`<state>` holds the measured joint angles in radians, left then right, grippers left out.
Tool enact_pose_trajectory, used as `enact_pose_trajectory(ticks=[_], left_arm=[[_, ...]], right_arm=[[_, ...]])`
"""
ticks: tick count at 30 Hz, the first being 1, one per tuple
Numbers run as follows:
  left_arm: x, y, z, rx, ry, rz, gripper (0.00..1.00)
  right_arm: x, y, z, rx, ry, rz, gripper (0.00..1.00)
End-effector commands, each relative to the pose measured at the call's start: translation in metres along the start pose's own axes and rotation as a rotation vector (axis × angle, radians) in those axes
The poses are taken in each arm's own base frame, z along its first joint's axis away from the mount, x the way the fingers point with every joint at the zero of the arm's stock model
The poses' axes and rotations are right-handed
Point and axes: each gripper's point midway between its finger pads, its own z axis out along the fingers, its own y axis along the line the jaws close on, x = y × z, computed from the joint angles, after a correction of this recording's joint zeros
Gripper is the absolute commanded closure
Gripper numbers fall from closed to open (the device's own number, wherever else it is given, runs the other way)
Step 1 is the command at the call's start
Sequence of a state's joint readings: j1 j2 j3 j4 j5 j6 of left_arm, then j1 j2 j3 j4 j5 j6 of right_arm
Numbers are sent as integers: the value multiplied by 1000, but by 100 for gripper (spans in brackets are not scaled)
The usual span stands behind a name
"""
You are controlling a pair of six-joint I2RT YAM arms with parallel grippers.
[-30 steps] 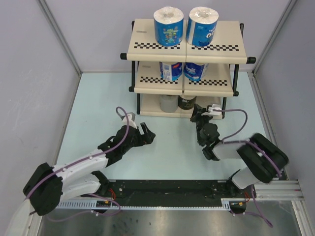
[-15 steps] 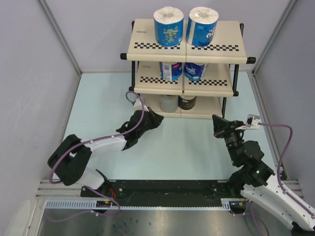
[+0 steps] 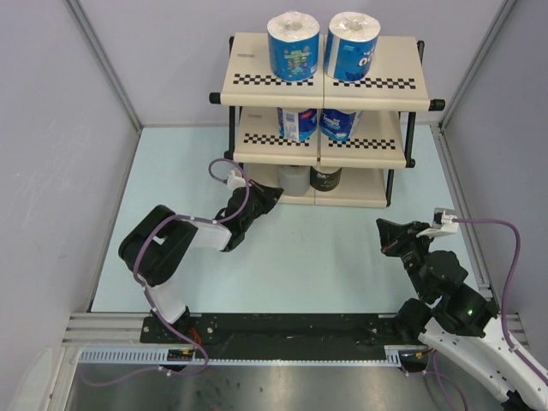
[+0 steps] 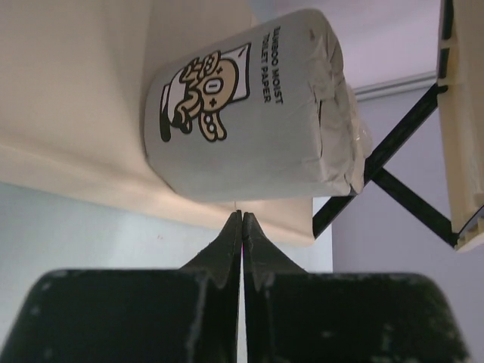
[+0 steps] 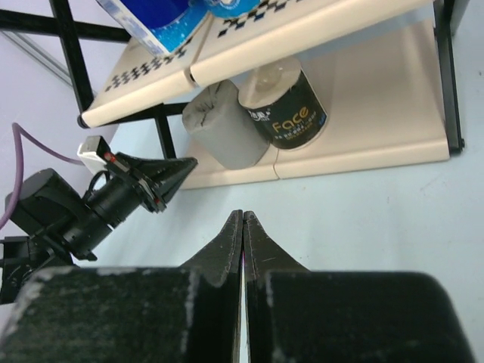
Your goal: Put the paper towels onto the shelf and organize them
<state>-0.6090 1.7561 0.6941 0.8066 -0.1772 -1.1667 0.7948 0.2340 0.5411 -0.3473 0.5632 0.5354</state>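
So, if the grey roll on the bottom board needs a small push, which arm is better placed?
Left. The left gripper, shut, points at the grey roll from close by. The right gripper, also shut, stands farther from the shelf, off to the right.

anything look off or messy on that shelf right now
Nothing serious. All six paper towels look upright, two per tier of the shelf. The only blemish is the grey roll on the bottom tier: its wrapper is crumpled and puckered at the top end. Nothing has fallen or spilled.
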Motion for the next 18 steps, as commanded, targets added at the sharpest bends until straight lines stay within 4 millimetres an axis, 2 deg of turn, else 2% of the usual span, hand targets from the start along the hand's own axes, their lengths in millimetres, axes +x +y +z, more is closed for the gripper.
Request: enact_pose_trajectory(ticks=[1, 9, 12, 18], left_arm=[[-30, -35, 12, 112, -93, -75, 100], [-28, -39, 40, 106, -74, -3, 100], [-27, -48, 47, 129, -63, -2, 100], [-29, -45, 55, 114, -73, 3, 100]], right_arm=[[-3, -2, -6, 16, 13, 10, 100], [-7, 0, -10, -11, 2, 7, 98], [-5, -2, -11, -9, 6, 3, 98], [-1, -4, -13, -7, 20, 21, 98]])
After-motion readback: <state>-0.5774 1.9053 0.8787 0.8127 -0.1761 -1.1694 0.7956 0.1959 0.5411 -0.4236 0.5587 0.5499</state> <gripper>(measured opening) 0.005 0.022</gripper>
